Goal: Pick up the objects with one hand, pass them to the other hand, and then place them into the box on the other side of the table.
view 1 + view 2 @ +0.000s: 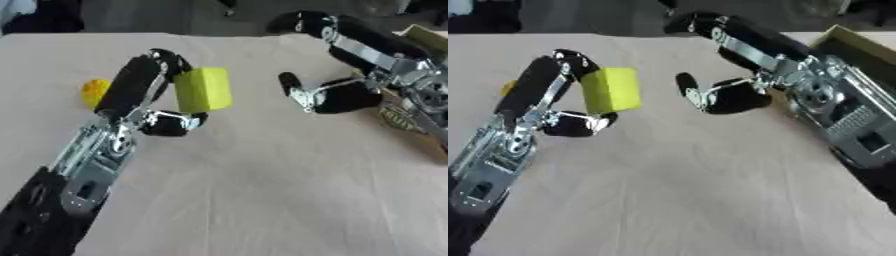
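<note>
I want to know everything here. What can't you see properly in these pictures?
- Orange thing: left eye view, partly behind the left hand; shape unclear.
- Box: right eye view, cut off by the right edge and covered by the right arm; its inside is hidden.
- Block: where the fingers touch its far side is hidden.
- Right hand: blurred, not touching the block.
</note>
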Controlling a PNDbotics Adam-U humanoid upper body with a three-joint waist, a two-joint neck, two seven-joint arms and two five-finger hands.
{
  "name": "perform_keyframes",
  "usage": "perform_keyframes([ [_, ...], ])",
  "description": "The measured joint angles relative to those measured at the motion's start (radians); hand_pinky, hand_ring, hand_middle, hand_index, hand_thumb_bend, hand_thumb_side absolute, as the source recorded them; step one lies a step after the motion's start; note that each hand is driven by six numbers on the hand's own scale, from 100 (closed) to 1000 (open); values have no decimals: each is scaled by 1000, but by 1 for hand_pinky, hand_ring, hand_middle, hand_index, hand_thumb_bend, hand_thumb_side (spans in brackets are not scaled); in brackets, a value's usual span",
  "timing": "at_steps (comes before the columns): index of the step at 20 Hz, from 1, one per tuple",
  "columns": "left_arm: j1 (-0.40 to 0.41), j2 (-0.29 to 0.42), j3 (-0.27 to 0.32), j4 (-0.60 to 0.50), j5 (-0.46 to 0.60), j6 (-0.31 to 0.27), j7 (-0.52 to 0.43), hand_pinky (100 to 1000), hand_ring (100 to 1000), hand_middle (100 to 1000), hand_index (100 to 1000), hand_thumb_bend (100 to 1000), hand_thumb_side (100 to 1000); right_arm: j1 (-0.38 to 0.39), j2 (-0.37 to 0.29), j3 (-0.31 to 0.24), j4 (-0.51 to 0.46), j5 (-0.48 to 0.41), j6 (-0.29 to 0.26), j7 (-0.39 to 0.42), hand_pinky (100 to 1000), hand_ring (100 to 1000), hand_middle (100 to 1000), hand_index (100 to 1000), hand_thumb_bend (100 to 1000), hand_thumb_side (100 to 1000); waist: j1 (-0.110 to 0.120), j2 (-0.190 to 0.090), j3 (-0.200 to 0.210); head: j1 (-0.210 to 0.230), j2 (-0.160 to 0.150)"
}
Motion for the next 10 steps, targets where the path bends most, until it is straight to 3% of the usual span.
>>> perform_keyframes([
  [4, 0, -1, 0, -2, -27, -7, -2, 592, 549, 479, 475, 399, 100, -4, 9, 5, 0, 19, 12, 9, 982, 978, 933, 942, 100, 194, 0, -1, 0, 0, 2],
  [10, 3, 0, 0, -22, -73, -10, 1, 591, 547, 481, 468, 431, 100, -15, 43, 15, 0, 62, 67, 26, 988, 985, 939, 957, 100, 194, 0, -10, -1, 0, 28],
])
